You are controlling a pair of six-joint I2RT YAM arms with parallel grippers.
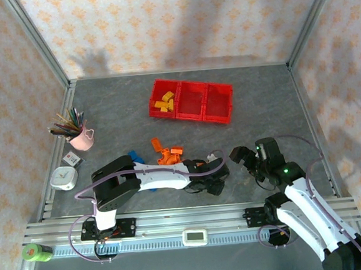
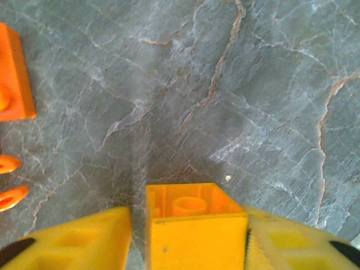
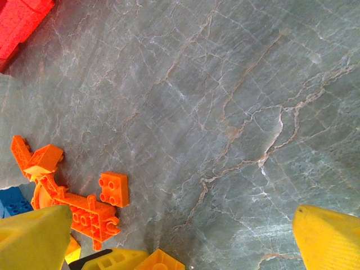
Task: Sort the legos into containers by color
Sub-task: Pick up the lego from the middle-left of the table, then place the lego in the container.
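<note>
Yellow lego [image 2: 194, 230] sits between the left gripper's [image 2: 188, 216] narrowed fingers. One pad touches it and a sliver of desk [image 2: 225, 84] shows beside the other, so I cannot tell whether it is clamped. Right gripper [image 1: 243, 157] gapes wide, empty, at near right. Loose orange legos [image 1: 168, 155] lie left of both. Far off stand the red containers [image 1: 191, 101], with yellow bricks [image 1: 164, 102] in the leftmost.

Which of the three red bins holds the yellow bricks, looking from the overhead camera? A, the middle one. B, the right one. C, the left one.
C: the yellow bricks lie piled in the left bin of the red row.
</note>
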